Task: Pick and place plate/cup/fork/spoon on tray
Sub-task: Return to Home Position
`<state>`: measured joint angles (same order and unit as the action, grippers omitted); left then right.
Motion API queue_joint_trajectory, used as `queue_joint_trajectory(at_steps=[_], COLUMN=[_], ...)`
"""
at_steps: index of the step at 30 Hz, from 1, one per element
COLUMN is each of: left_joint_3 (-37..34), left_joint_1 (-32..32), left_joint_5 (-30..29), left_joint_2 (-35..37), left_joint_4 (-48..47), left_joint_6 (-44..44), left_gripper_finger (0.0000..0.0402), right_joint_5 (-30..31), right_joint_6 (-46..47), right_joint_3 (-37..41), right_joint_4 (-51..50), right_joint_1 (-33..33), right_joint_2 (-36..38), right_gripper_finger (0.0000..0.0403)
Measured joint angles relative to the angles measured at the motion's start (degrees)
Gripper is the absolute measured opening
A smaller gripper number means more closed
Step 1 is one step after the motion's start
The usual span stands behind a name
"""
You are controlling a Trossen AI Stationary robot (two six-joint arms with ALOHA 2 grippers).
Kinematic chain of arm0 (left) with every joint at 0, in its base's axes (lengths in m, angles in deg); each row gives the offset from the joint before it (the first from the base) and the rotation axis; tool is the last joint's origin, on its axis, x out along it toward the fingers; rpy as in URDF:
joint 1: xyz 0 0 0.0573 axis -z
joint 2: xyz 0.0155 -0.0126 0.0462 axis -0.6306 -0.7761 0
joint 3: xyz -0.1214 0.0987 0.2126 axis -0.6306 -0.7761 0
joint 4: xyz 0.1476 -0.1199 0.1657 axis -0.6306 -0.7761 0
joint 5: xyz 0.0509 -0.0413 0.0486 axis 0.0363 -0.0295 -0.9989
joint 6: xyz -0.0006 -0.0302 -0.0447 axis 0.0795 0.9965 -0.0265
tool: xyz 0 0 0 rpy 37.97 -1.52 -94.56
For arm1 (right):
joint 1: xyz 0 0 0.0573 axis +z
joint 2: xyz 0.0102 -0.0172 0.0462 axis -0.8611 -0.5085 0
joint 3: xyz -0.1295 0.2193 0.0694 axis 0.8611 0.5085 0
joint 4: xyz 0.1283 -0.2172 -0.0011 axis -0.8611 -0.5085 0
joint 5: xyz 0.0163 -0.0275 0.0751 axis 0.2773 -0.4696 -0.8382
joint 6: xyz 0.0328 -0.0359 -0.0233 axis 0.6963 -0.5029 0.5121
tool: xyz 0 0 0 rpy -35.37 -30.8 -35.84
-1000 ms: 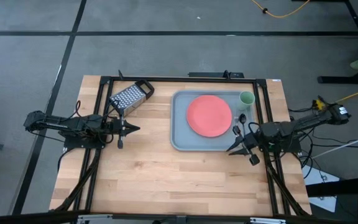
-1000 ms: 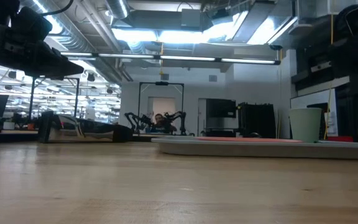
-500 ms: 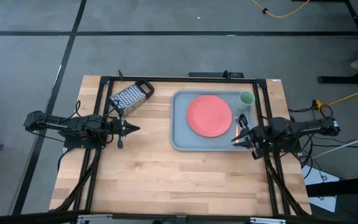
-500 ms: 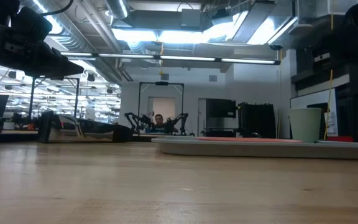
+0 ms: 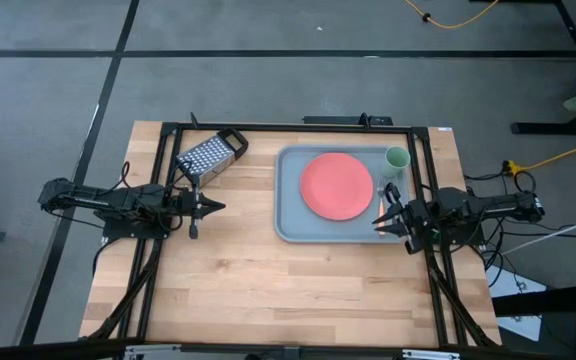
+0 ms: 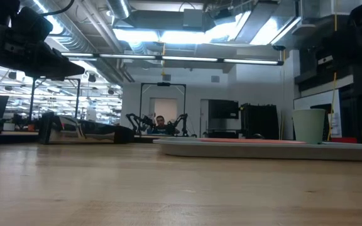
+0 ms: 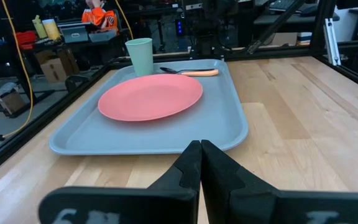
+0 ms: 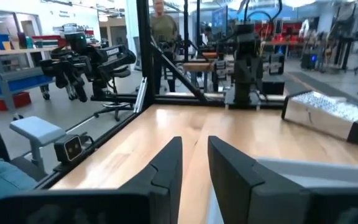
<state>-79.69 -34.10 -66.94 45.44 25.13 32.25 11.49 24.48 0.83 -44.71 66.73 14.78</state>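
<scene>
High view: we saw plate (image 5: 336, 185), cup (image 5: 396, 158), fork (image 7: 199, 73), spoon (image 7: 171, 70) on the tray (image 5: 290, 200), so left fingers (image 7: 190, 168) sat closed, right fingers (image 8: 166, 165) narrowly apart, empty.

Grey-blue tray (image 5: 288, 222) flat on the table, right of centre in the high view. On it: coral plate (image 5: 336, 185) flat in the middle, pale green cup (image 5: 396, 158) upright at upper right corner, orange-handled fork (image 7: 201, 73) and dark spoon (image 7: 169, 70) side by side beyond plate, near cup.
</scene>
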Motion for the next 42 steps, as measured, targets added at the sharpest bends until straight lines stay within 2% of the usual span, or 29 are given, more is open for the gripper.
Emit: queue_joint_trajectory(at_steps=[30, 33, 38, 42], left_joint_3=[-0.8, -0.8, -0.8, -0.8], left_joint_1=[0.0, 0.0, -0.1, -1.4], left_joint_5=[0.7, 3.1, 9.0, 9.9], left_joint_2=[1.3, 3.2, 8.2, 8.0], left_joint_4=[2.0, 1.9, 0.6, 0.4], left_joint_6=[-0.1, -0.5, -7.9, -7.7], left_gripper_finger=[0.0, 0.0, 0.0, 0.0], right_joint_5=[0.0, 0.0, 0.0, 0.0], right_joint_6=[0.9, 0.9, 0.8, 0.8], right_joint_3=[0.0, 0.0, 0.0, 0.0], right_joint_4=[0.3, 0.3, 0.3, 0.3], right_joint_1=[0.0, 0.0, 0.0, 0.0], right_joint_2=[-0.6, -0.6, -0.7, -0.7], right_gripper_finger=[0.0081, 0.0081, 0.0081, 0.0081])
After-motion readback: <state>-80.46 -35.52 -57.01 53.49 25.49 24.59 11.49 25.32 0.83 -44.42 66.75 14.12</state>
